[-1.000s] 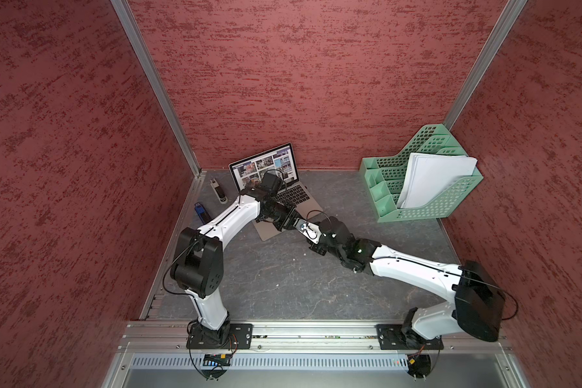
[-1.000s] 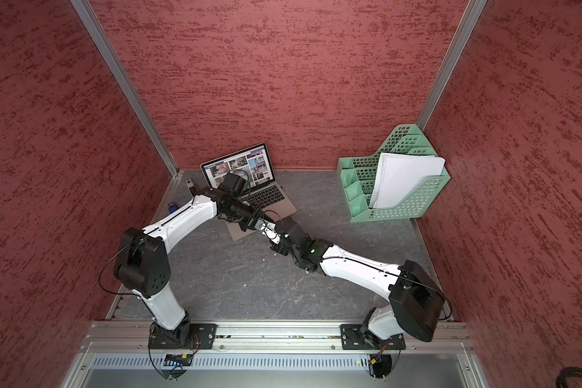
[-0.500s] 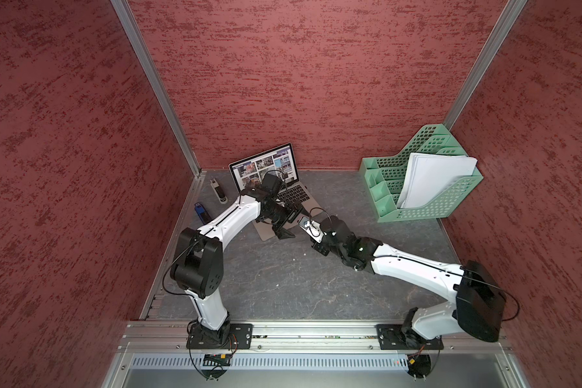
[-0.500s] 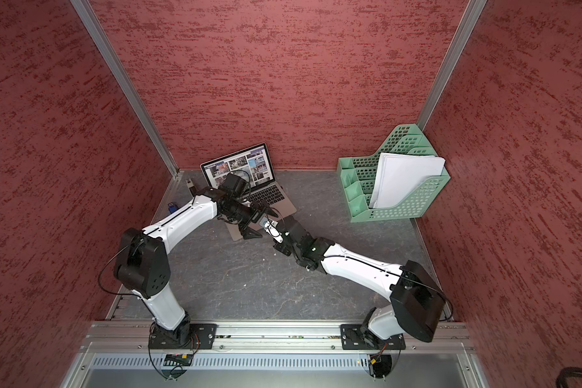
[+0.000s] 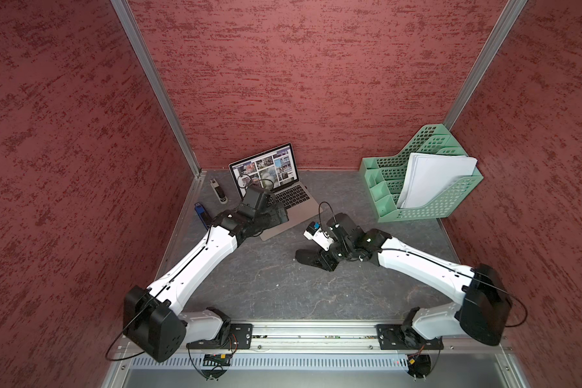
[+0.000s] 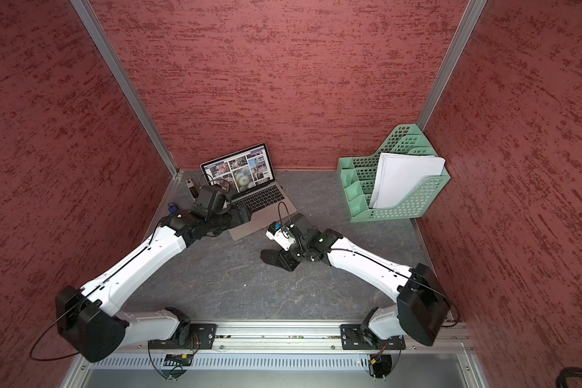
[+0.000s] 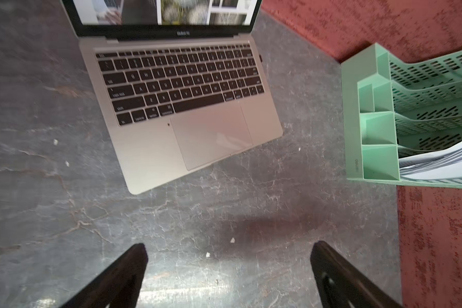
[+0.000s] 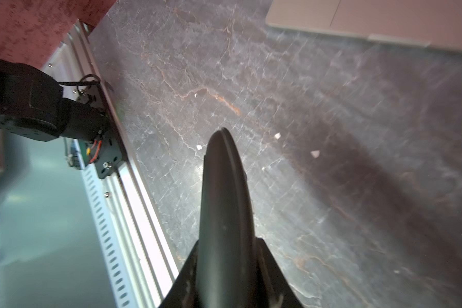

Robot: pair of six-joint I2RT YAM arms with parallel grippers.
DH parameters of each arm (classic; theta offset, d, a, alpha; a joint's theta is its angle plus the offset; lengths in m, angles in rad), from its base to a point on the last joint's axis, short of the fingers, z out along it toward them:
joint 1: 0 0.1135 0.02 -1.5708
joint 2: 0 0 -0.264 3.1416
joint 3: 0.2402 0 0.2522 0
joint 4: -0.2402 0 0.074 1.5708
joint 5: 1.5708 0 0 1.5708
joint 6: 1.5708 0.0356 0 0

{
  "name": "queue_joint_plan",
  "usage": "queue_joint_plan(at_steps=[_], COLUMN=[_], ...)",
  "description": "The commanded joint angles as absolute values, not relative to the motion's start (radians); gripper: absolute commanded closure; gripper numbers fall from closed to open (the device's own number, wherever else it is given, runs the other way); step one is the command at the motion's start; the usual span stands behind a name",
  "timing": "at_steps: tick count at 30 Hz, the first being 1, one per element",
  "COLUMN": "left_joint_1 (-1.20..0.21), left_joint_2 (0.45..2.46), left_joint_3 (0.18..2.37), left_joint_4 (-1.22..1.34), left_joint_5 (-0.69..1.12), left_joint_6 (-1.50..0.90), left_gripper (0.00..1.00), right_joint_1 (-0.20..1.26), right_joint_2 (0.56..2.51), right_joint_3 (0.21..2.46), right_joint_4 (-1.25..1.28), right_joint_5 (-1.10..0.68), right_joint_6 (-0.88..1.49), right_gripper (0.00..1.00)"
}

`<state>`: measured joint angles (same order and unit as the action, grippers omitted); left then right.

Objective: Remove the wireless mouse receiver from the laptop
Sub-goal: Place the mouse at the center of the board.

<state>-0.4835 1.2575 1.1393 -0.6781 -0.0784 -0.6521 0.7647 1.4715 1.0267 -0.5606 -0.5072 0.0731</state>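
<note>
On the grey marbled desk (image 5: pixel 266 289), walled in by red panels, two white-and-black arms reach in from the 6 o'clock rail. The left arm (image 5: pixel 195 265) stretches toward 11 o'clock. The right arm (image 5: pixel 417 265) comes in from 5 o'clock toward the middle.

At 2 o'clock stands a mint-green file rack (image 5: pixel 451 198) with a sheaf of white paper (image 5: pixel 434 178) leaning in it. At 11 o'clock the laptop (image 5: pixel 298 198) sits open and a little askew, its screen lit with a grid of photos.

The left jaws hang by the laptop's front-left corner, spread wide with nothing between them. The right jaws sit low near the desk's middle, just off the laptop's front-right corner. They are closed partway onto a black mouse (image 8: pixel 224 186), which they hold edge-on.

By the wall at 10 o'clock lies a blue-and-black object (image 5: pixel 200 213).

The wireless mouse receiver (image 7: pixel 260 58) is a tiny dark stub. It juts from the laptop's right edge, level with the top key rows and well apart from both jaws.
</note>
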Motion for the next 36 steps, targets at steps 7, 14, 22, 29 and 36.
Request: queue_joint_plan(at_steps=[7,14,22,29,36], left_joint_1=[-0.53,-0.535,-0.539,-0.543,-0.545], left_joint_2=[1.116,1.076,1.12,1.126,1.141], left_joint_3=[1.05,1.022,1.029,1.032,1.029], left_joint_4=[-0.64,-0.636,-0.65,-0.63,-0.627], left_joint_5=[-0.263,-0.293,-0.322,-0.342,-0.347], left_joint_6=[-0.492,-0.48,-0.47,-0.448,-0.439], left_gripper=[0.0,0.0,0.0,0.0,0.0], right_joint_1=[0.699,0.699,0.699,0.699,0.697], right_joint_2=[1.725,1.739,1.786,1.819,1.83], right_joint_3=[0.985,0.979,0.975,0.997,1.029], right_joint_4=[-0.539,-0.581,-0.598,-0.598,-0.662], right_joint_5=[-0.932,-0.873,-0.737,-0.682,-0.581], right_joint_6=[0.226,0.21,0.232,0.255,0.233], right_gripper=[1.0,0.96,0.75,0.65,0.34])
